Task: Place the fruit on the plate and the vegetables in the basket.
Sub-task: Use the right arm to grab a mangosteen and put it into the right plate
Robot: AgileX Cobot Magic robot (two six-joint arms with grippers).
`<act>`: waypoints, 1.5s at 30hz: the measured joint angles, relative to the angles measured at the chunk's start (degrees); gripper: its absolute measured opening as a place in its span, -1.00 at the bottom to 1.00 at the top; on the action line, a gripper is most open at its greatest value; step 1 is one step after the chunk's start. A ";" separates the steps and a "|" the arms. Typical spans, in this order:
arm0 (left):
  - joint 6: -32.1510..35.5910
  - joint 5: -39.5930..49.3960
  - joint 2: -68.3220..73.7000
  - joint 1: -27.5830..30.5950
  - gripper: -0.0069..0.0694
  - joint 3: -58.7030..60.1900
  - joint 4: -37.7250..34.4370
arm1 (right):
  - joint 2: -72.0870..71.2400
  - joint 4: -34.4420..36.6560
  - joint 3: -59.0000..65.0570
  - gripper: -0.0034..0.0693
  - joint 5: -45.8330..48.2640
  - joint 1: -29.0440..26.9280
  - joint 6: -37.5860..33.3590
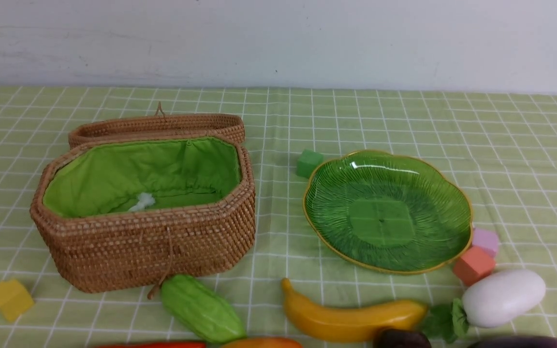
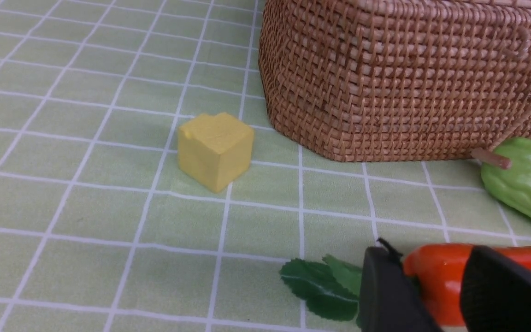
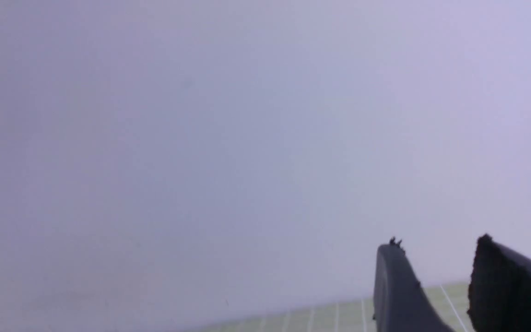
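Nearest to the front camera, four toy pieces are cut off by the lower edge of the view: the long red pepper (image 1: 153,344) at the left, the orange mango (image 1: 261,343) beside it, the dark purple-brown ball (image 1: 402,339) further to the right, and a long dark purple piece at the far right. All of them are lying on the green checked tablecloth (image 1: 404,111), outside both containers.

The wicker basket (image 1: 153,251) is placed on the left half of the cloth. It is open: its lid (image 1: 157,126) is laid back behind it, and the bright green lining (image 1: 138,179) is seen inside. The green glass plate (image 1: 387,212) is placed to the right of the basket, apart from it.

The yellow banana (image 1: 351,316) is lying in front of the plate, with its right end just beside the ball. The white radish (image 1: 503,297) is found to the right of the banana, with its green leaves turned toward it. The bumpy light-green gourd (image 1: 203,309) is lying just in front of the basket's near wall.

Four small cubes are also seen. The yellow cube (image 1: 10,298) is left of the basket, and the green cube (image 1: 309,163) is behind the plate's left rim. The pink cube (image 1: 485,240) and the orange cube (image 1: 473,265) are close together at its right rim.

In the left wrist view, the fingers of the left gripper (image 2: 429,258) are held apart. The pepper is seen across the gap, and it cannot be told whether it is touched. The fingers of the right gripper (image 3: 436,244) are held apart too, with nothing between them, and are pointed at the pale wall (image 3: 201,138).
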 joint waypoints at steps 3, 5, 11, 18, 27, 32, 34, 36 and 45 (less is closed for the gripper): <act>0.00 0.00 0.00 0.00 -0.19 0.00 0.00 | 0.00 0.00 -0.29 -0.25 -3.55 0.00 2.33; 0.00 0.00 0.00 0.00 -0.19 0.00 0.00 | 0.00 0.00 -1.88 -0.25 -2.65 0.00 4.06; 0.00 0.00 0.00 0.00 -0.19 0.00 0.00 | 1.09 0.00 -17.38 -0.25 10.57 0.00 7.65; 0.00 0.00 0.00 0.00 -0.19 0.00 0.00 | 20.16 -0.21 -46.26 -0.25 43.74 0.00 7.14; 0.00 0.00 0.00 0.00 -0.19 0.00 0.00 | 38.46 11.66 -53.15 -0.25 62.70 0.00 -10.38; 0.00 0.00 0.00 0.00 -0.19 0.00 0.00 | 44.90 30.84 -51.88 -0.23 71.63 0.00 -26.24; 0.00 0.00 0.00 0.00 -0.19 0.00 0.00 | 47.52 35.42 -51.88 -0.18 74.20 0.35 -29.40; 0.00 0.00 0.00 0.00 -0.19 0.00 0.00 | 50.14 37.40 -51.88 -0.10 75.96 2.08 -31.58; 0.00 0.00 0.00 0.00 -0.19 0.00 0.00 | 62.15 26.92 -51.88 0.66 78.82 21.20 -24.80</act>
